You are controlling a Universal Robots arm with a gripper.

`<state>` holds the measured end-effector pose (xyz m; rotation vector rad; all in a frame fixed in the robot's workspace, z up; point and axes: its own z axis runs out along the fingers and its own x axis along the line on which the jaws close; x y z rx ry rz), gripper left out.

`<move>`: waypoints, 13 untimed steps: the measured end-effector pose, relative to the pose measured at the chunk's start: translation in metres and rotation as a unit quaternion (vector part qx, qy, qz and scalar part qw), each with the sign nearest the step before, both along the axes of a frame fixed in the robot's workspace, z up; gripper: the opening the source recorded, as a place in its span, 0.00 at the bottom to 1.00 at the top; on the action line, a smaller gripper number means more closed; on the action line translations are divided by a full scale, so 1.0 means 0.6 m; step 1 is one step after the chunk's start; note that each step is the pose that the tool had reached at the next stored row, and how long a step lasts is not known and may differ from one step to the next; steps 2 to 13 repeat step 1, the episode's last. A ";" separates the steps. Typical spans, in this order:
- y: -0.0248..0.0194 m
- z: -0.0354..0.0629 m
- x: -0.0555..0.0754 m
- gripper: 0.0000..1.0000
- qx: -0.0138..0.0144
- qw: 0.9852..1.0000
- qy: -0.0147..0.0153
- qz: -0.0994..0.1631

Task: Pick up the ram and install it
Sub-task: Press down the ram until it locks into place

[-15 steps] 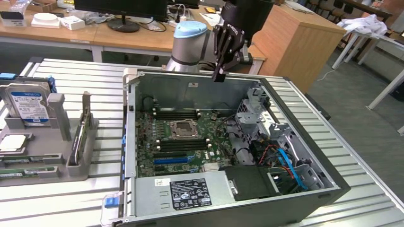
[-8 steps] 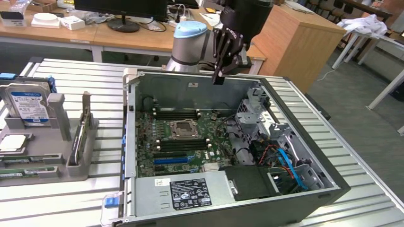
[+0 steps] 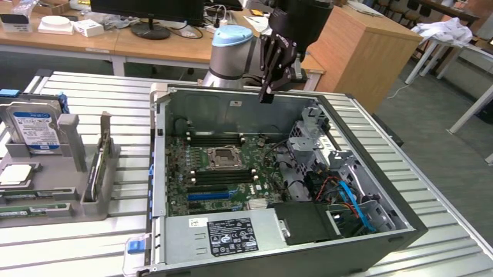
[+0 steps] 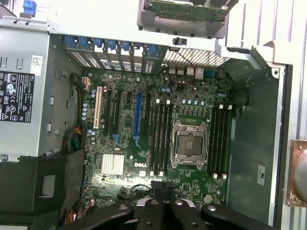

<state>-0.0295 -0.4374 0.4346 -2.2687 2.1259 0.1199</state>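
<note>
A green ram stick [image 3: 94,170] stands on edge in the grey holder [image 3: 73,199] at the exterior view's left, and its top edge [image 4: 189,10] is seen from the wrist. More ram sticks [image 3: 31,210] lie flat at the holder's front. My gripper [image 3: 267,97] hangs above the far wall of the open computer case [image 3: 400,228], well apart from the holder. Its black fingers [image 4: 158,191] sit together with nothing seen between them. Below lies the motherboard [image 4: 124,143] with dark ram slots [image 4: 160,136] on both sides of the bare CPU socket [image 4: 189,143].
A hard drive [image 3: 34,130] stands upright in the holder, with a CPU [image 3: 15,173] beside it. The power supply [image 3: 223,234] and drive cage [image 3: 312,135] fill the case's near and right parts. Desks with a monitor [image 3: 146,8] stand behind the slatted table [image 3: 92,92].
</note>
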 end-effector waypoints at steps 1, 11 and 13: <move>0.0000 0.000 0.000 0.10 0.000 1.000 0.000 0.000; 0.0000 0.000 0.000 0.10 0.000 1.000 0.000 0.000; 0.0000 0.000 0.000 0.10 0.000 1.000 0.000 0.000</move>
